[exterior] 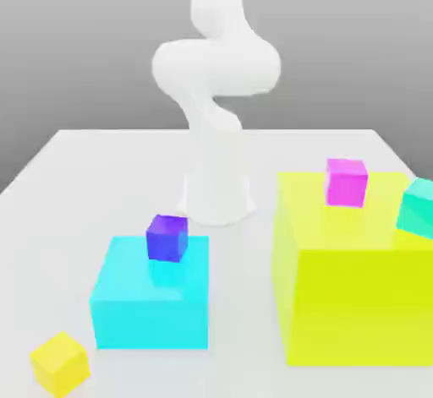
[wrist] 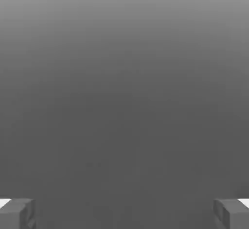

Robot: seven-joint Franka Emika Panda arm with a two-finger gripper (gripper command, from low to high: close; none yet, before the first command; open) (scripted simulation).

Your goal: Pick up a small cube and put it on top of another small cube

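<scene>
Yellow small cube (exterior: 60, 363) sits nearest, on the white table (exterior: 51, 185) at the front corner on the exterior view's left, turned a bit, nothing touching it. Just behind it, toward the exterior view's right, is a cyan block (exterior: 150, 303), much bigger, w/ a small blue-purple cube (exterior: 167, 237) on its top near the back edge. Across the table on the exterior view's right stands a huge yellow-green block (exterior: 355, 303), tallest thing on the table; on its top, a small magenta cube (exterior: 347, 182) near the back, and a teal cube (exterior: 417, 209) at the frame edge, tilted, partly cut off. Further back, centre, the white arm base (exterior: 216, 193) rises from the table and bends upward out of frame. Gripper (wrist: 124, 213): in the hand view the two grey fingertips (wrist: 17, 213) stand wide apart at opposite sides, released, nothing between them, plain grey backdrop beyond.
</scene>
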